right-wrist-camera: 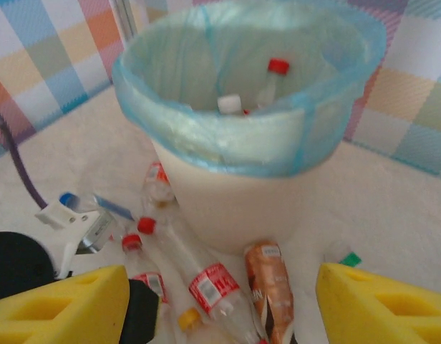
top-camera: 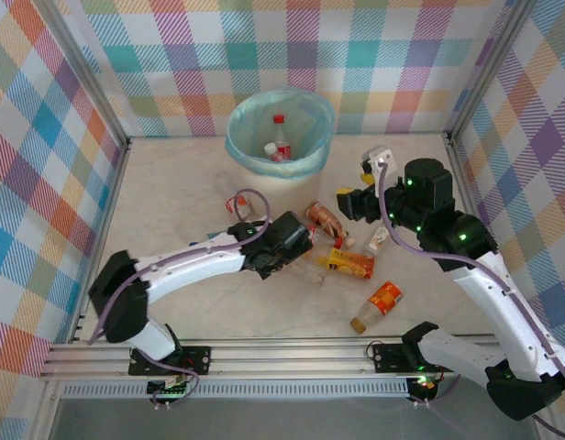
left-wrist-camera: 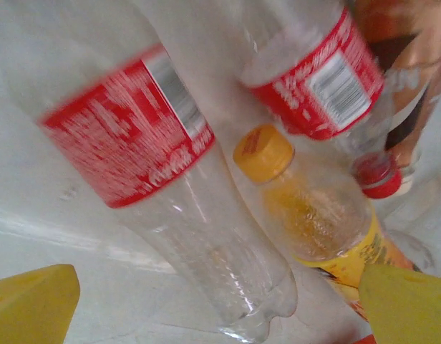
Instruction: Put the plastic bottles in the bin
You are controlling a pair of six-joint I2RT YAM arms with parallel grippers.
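bottles (top-camera: pixel 385 300) lie scattered near bin (top-camera: pixel 235 139), two inside it.

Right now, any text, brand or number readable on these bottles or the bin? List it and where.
"Coca-Cola" (blurred script, likely): red label of the nearest clear bottle.
Too blurred: fine print and barcode on the second red-label bottle.
Unreadable: label of the yellow-capped bottle.
Too small: print on the brown bottle by the bin.

bottles (top-camera: pixel 348 264) lie before bin (top-camera: pixel 282 171)
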